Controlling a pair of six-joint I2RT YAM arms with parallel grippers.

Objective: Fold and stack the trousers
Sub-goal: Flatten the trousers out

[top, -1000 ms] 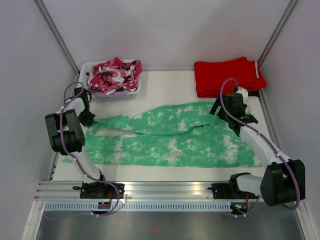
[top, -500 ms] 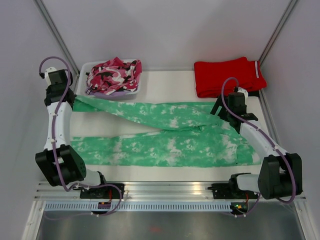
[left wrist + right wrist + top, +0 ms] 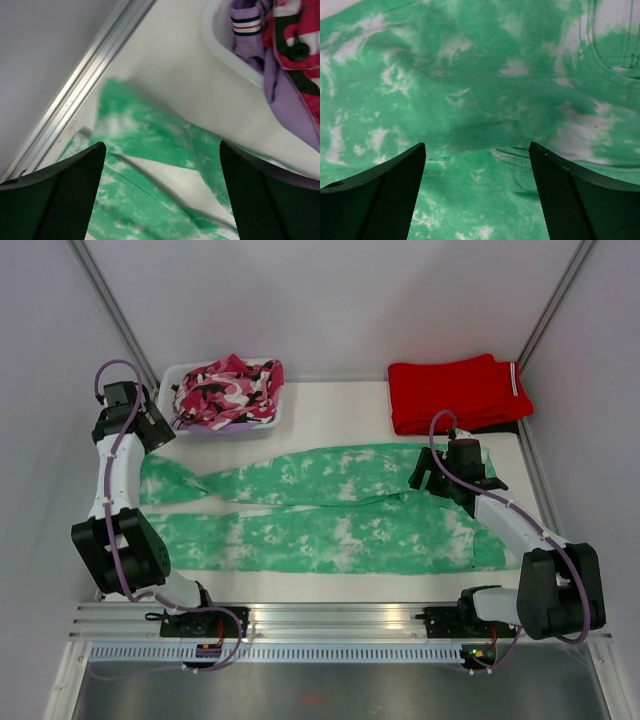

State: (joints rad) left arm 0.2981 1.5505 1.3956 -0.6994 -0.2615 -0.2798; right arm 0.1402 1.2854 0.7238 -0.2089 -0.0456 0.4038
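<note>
The mint green, white-blotched trousers (image 3: 330, 530) lie spread across the table, waist at the right and both legs running left. The upper leg's end is still falling at the far left (image 3: 150, 140). My left gripper (image 3: 157, 430) hangs open above that leg end, beside the tub, with nothing between its fingers (image 3: 161, 150). My right gripper (image 3: 425, 472) is open over the waist area. In the right wrist view its fingers straddle rumpled fabric (image 3: 470, 75) without closing on it (image 3: 477, 147).
A white tub (image 3: 230, 427) at the back left holds a pink, black and white camouflage garment (image 3: 228, 388) and something purple (image 3: 287, 95). Folded red trousers (image 3: 455, 390) lie at the back right. An aluminium rail (image 3: 85, 85) borders the table's left edge.
My left gripper opened and let go of the upper leg's end, which is now falling towards the table at the left. My right gripper shifted slightly left over the waist.
</note>
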